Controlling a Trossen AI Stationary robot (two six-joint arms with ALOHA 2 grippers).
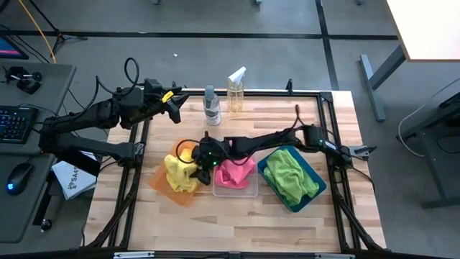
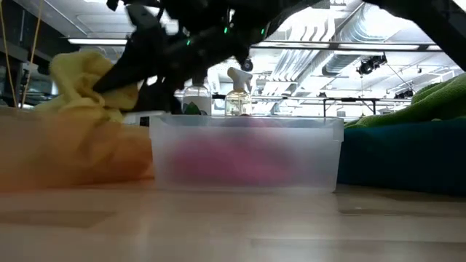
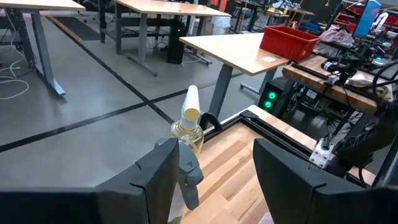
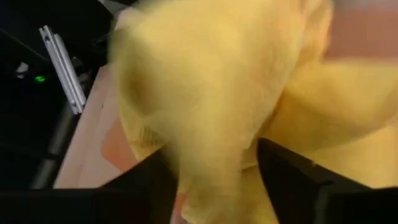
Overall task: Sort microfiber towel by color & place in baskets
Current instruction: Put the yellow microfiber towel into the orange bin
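I find almost nothing I can read. The one exception is a white sheet or box [image 1: 72, 180] lying off the bench's left edge in the high view, with dark capital letters that seem to begin "SA"; the rest is cut off. The two spray bottles [image 1: 223, 97] carry no label I can make out.
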